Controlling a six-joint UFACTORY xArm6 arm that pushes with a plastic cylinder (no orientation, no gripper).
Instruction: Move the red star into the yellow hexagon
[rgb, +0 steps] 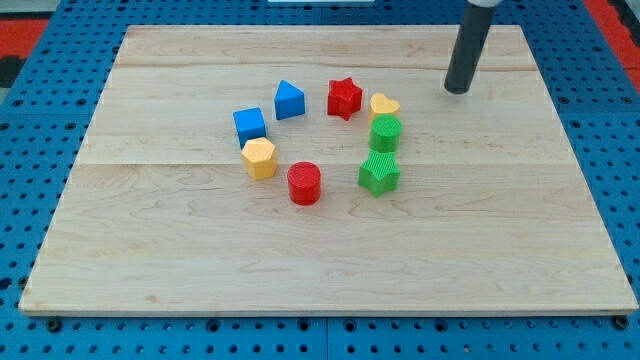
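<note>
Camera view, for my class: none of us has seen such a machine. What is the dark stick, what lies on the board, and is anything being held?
There is one picture; the camera looks down on the board from in front. The dark stick is a robot arm's rod. It holds nothing and only pushes. My tip rests near the view's top right, apart from the blocks. On the wooden board lies a loose ring: red star, yellow heart, green cylinder, green star, red cylinder, yellow hexagon, blue cube, blue triangle.
</note>
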